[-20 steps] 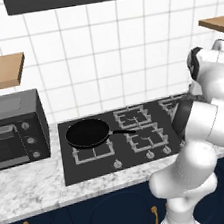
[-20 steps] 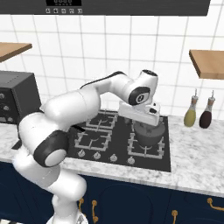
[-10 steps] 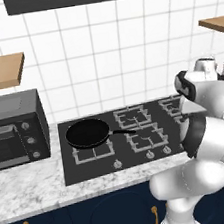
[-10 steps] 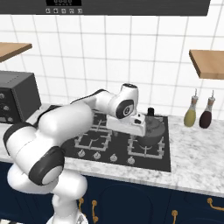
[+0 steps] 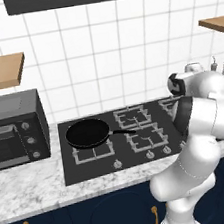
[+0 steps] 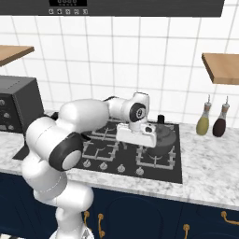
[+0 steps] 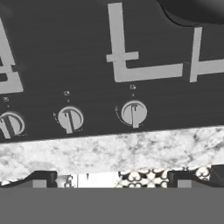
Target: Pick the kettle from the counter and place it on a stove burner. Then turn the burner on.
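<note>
Far left in the left base view sits the black oven (image 5: 13, 129) on the marble tabletop (image 5: 29, 189), and just beside it the black cooktop (image 5: 92, 170) begins. On its left back grate lies the frying pan (image 5: 88, 133), handle pointing right toward the middle burners.

Moving right, in the right base view, the white arm bends low over the cooktop and the pincer (image 6: 136, 135) hangs at the stove's front half, just left of the kettle (image 6: 160, 135). The kettle is off the tabletop and sitting on the right-hand stove burner (image 6: 158, 156) (grey body, black handle arched on top). The pincer holds nothing and stands apart from the kettle.

The hand view looks down at the front of the cooktop: three round silver knobs (image 7: 134, 113) in a row, the marble edge just below them, the two finger tips (image 7: 38, 180) set wide apart at the bottom.

Far right, two slim bottles (image 6: 203, 122) stand by the tiled wall under a wooden shelf (image 6: 223, 66).
</note>
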